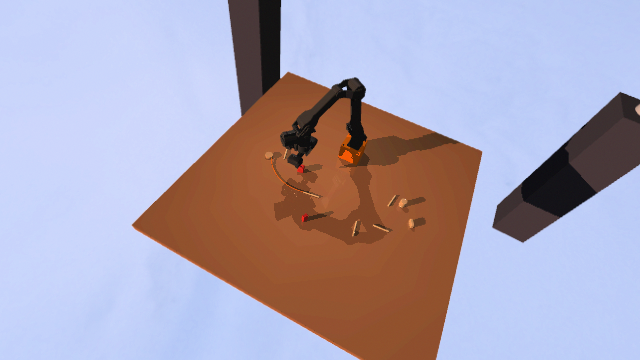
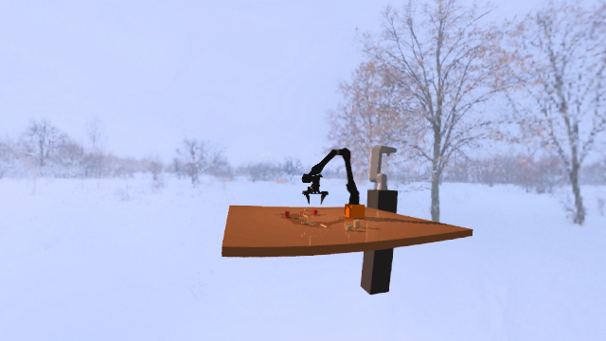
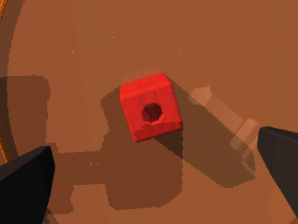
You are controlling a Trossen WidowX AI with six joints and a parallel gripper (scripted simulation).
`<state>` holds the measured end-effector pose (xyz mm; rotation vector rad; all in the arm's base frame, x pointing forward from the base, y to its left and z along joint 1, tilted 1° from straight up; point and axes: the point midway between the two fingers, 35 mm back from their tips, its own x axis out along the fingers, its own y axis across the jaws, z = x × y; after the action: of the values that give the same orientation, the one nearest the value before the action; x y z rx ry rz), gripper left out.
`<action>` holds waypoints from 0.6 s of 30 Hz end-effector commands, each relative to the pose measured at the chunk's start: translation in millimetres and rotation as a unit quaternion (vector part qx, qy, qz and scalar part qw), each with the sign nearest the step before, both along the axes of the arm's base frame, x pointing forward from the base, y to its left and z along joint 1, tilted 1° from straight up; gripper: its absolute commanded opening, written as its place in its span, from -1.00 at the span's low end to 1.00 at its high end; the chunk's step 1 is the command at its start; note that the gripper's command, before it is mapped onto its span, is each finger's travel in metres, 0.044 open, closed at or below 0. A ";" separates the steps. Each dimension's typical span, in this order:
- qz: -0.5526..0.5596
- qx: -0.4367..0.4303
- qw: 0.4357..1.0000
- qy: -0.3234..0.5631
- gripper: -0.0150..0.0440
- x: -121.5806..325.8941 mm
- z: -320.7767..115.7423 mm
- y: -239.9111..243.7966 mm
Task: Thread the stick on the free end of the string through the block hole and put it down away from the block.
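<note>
A red block (image 1: 301, 169) (image 2: 314, 212) (image 3: 171, 111) stands on the table under the gripper; the wrist view shows a round hole in one face. The round button (image 1: 269, 156) lies to its left in the top view. An orange string (image 1: 279, 176) (image 3: 2, 145) curves from the button around the block to a thin stick (image 1: 312, 195), which lies on the table. My gripper (image 1: 298, 162) (image 2: 315, 204) (image 3: 158, 148) is open and empty, above the block with its fingers wide to either side. The string is not through the block.
A second red block (image 1: 305, 218) (image 2: 287, 214) stands farther out. Loose sticks (image 1: 356, 228) (image 1: 382, 228) (image 1: 393, 200) and two round wooden pieces (image 1: 403, 203) (image 1: 411, 223) lie to the right. Another loose stick (image 1: 285, 154) lies near the button. The arm's orange base (image 1: 351, 151) (image 2: 354, 211) stands near the back.
</note>
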<state>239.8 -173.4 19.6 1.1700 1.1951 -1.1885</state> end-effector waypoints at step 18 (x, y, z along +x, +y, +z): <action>-0.622 0.006 0.783 -0.017 1.00 -1.9 6.8 -0.3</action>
<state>238.5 -172.9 23.1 1.7920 0.6491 -1.7884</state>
